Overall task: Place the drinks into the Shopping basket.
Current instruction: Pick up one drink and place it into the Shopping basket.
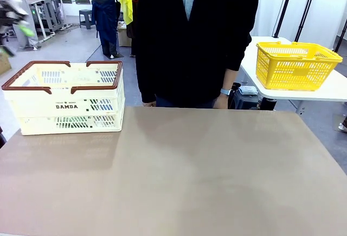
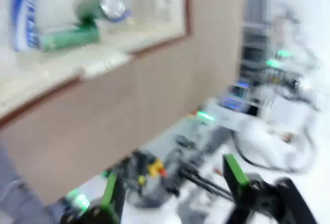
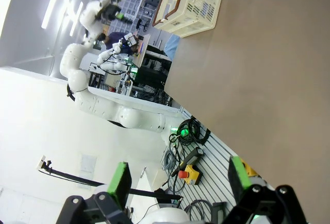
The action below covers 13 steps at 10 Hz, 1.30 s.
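- At the table's left far corner stands the Shopping basket [image 1: 64, 97]; the drinks [image 2: 69, 36] lie inside it on their sides, up and left of the left gripper [image 2: 172, 188]; that arm is the nearer.
- Left gripper: fingers spread wide, holding nothing; the view is blurred.
- Right gripper [image 3: 178, 183]: fingers fully apart, empty, well away from the basket.
- Count, as far as blur allows: one green can, one or two blue, one more end-on; one basket.

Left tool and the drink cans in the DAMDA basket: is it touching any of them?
Apart. In the left wrist view the open left tool sits off the table edge, with bare tabletop between it and the green can lying inside the basket.
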Each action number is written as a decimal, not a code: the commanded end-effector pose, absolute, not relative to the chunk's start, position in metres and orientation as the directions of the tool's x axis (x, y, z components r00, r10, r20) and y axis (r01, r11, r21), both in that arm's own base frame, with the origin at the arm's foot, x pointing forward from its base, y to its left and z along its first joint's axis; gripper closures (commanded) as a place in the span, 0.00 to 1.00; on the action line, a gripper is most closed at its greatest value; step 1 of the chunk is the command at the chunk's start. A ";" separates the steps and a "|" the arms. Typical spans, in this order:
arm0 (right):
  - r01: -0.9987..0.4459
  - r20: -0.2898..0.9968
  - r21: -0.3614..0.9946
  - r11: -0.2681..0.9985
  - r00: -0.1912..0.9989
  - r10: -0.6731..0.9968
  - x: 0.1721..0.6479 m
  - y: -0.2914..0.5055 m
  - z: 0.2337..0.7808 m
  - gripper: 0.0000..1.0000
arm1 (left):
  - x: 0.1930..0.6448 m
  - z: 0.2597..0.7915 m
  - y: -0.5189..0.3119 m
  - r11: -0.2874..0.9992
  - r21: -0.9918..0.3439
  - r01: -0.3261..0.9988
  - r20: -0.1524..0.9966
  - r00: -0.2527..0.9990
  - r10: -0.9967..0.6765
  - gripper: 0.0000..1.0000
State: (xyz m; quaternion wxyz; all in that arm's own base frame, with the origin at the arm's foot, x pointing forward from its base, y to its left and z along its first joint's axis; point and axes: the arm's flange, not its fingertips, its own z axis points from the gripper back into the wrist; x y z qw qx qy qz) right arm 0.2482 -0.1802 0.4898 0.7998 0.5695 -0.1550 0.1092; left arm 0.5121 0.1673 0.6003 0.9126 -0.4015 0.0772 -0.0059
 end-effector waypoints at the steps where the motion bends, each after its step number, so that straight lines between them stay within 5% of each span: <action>1: -0.368 0.384 0.868 0.334 0.923 0.020 0.245 -0.184 0.491 0.00 | 0.492 0.565 0.236 0.405 -0.910 -0.092 -0.139 0.986 -0.088 0.00; 5: -0.368 0.384 0.868 0.334 0.923 0.020 0.245 -0.184 0.491 0.00 | 0.404 0.489 0.259 0.340 -0.933 0.115 0.132 0.991 0.028 0.00; 13: -0.368 0.384 0.868 0.334 0.923 0.020 0.245 -0.184 0.491 0.00 | 0.418 0.497 0.293 0.307 -0.950 0.050 0.060 0.998 0.022 0.00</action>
